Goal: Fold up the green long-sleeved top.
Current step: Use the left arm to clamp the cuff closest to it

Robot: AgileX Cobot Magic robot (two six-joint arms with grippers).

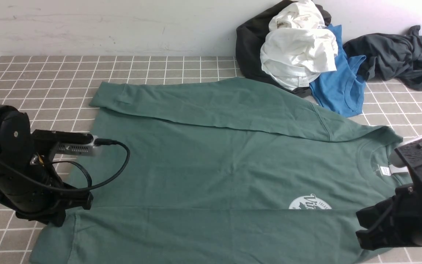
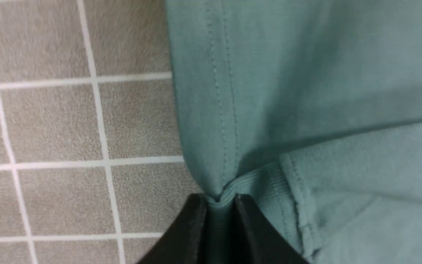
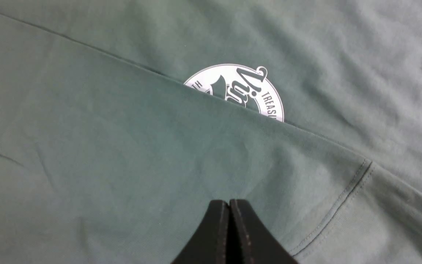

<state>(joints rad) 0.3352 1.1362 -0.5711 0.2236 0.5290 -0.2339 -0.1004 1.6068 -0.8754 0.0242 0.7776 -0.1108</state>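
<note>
Tiles [image 2: 50, 121], top [image 2: 269, 91] between left jaws

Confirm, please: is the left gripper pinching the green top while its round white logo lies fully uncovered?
No: the logo is half covered by a folded sleeve, per the right wrist view; the left gripper does pinch the green top.

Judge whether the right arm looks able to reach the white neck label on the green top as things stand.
Probably yes. The neck label lies uncovered on the green long-sleeved top, close to the right gripper, with nothing between them. The shut gripper must open first.
</note>
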